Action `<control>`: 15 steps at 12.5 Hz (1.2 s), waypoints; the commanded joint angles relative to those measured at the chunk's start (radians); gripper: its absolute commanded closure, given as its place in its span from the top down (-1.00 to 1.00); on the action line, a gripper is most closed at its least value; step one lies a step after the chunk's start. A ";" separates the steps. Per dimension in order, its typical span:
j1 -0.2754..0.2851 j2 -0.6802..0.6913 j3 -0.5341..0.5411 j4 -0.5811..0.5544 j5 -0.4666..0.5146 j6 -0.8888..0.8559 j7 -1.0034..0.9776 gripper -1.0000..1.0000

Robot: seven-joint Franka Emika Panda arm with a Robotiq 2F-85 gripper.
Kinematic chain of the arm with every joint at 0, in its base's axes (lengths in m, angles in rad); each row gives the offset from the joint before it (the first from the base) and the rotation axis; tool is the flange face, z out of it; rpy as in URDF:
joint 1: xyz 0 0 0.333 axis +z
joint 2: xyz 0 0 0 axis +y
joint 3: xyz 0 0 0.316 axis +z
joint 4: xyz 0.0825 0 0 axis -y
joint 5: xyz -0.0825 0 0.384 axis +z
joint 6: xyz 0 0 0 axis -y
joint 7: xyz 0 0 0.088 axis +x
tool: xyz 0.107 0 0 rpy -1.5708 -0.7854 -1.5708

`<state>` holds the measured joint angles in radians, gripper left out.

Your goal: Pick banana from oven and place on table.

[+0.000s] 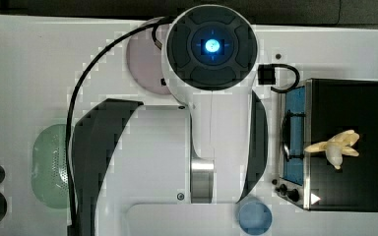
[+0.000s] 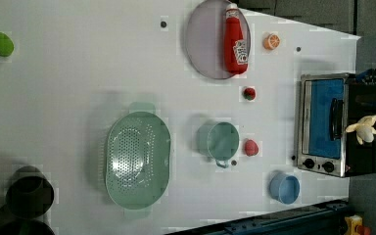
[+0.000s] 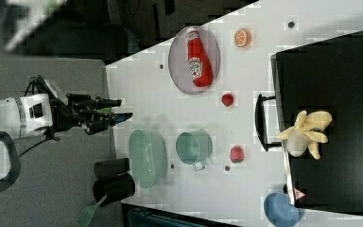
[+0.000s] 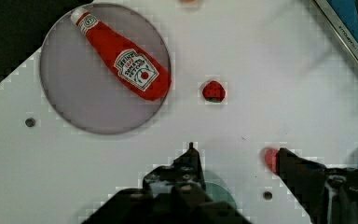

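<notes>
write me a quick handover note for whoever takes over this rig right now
Gripper: open, empty, up above the table, away from the oven.
Banana: lying on the oven's black top near the front edge above the door, peel flaps splayed.
Oven: door shut, standing at the right end of the table in the top view.
Done: nothing yet; banana untouched.
Left: reach over to the oven, grip the banana, lift it, set it on a bare spot of the table.

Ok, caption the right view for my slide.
Banana lies on the oven top; open pincer moves high above the table's middle.
</notes>
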<state>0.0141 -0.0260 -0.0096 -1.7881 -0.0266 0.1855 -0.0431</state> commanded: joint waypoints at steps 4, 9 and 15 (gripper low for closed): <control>-0.025 -0.357 -0.017 -0.130 -0.020 -0.225 0.179 1.00; -0.044 -0.277 -0.153 -0.132 -0.024 -0.129 0.055 1.00; -0.053 -0.090 -0.405 -0.131 -0.024 0.126 -0.298 1.00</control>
<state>-0.0224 -0.0862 -0.3713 -1.9092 -0.0244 0.2869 -0.1952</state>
